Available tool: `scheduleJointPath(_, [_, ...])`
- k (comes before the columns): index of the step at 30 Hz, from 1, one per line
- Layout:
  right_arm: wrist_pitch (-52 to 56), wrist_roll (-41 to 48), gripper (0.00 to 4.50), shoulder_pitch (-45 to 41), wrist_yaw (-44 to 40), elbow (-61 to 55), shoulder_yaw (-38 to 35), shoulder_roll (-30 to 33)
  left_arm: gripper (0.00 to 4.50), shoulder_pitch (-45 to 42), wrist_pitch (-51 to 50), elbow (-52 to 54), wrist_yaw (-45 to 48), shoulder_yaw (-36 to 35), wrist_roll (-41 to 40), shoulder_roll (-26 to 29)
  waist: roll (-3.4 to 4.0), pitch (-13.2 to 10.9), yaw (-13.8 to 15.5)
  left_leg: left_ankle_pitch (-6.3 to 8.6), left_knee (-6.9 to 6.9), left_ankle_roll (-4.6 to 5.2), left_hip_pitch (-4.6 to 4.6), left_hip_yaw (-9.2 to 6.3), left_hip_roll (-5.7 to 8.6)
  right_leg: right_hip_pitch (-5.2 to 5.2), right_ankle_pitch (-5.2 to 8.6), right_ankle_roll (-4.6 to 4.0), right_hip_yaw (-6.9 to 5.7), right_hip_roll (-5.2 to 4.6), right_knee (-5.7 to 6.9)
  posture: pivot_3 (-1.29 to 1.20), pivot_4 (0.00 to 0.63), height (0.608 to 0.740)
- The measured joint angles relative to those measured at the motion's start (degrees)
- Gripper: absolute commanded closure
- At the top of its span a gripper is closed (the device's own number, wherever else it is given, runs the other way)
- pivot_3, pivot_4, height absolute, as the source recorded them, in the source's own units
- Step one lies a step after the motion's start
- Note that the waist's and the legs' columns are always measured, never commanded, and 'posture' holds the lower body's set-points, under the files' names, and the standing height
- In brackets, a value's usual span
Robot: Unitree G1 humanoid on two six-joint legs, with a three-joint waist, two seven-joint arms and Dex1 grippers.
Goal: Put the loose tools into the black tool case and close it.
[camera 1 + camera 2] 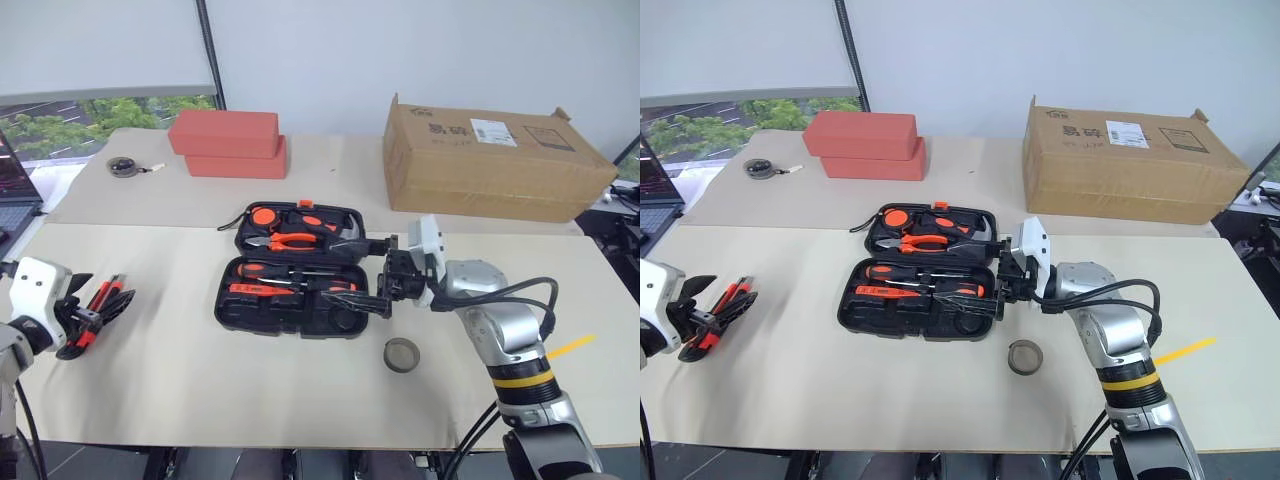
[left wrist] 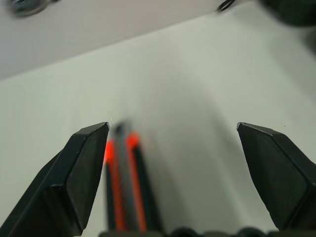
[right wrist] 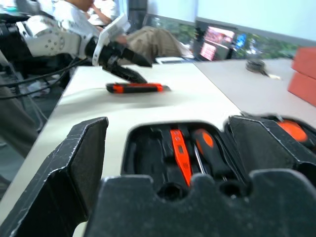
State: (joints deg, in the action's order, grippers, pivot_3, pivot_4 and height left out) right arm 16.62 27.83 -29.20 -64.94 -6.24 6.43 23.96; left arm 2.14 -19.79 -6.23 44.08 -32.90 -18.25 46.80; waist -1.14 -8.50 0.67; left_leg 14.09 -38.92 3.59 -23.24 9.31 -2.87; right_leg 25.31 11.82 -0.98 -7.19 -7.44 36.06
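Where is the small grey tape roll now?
The grey tape roll lies on the table, just in front of the black tool case, near its right corner.

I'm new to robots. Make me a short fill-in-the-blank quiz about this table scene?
1. The black tool case lies ___, its tools showing.
2. The grey tape roll lies on the table ___ the case.
3. The utility knife lies by the ___ gripper.
4. Two ___ boxes are stacked behind.

Missing: open; outside; left; red

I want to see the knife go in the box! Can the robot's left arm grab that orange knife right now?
Probably yes. The left gripper has its jaws wide open right at the utility knife, which lies flat on bare table with nothing around it.
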Motion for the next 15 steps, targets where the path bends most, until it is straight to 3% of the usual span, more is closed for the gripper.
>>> scheduleJointPath(4, [0.0,0.0,0.00,-0.2,-0.6,0.2,0.0,-0.1,0.07,2.4,0.2,-3.3,-1.9,0.1,1.6,0.0,0.00,0.0,-0.1,0.01,0.04,0.01,0.00,0.02,-0.01,0.05,-0.03,-0.02,-0.02,-0.02,0.01,0.00,0.150,0.712])
scheduleJointPath(15, [0.2,0.1,0.00,-1.0,-0.8,0.2,0.2,-0.1,0.07,-1.0,-1.5,-10.8,-1.6,2.9,1.4,0.5,0.00,0.0,-0.1,-0.04,0.16,-0.09,0.00,0.06,-0.01,0.14,-0.07,-0.13,-0.07,-0.04,0.03,0.00,0.150,0.712])
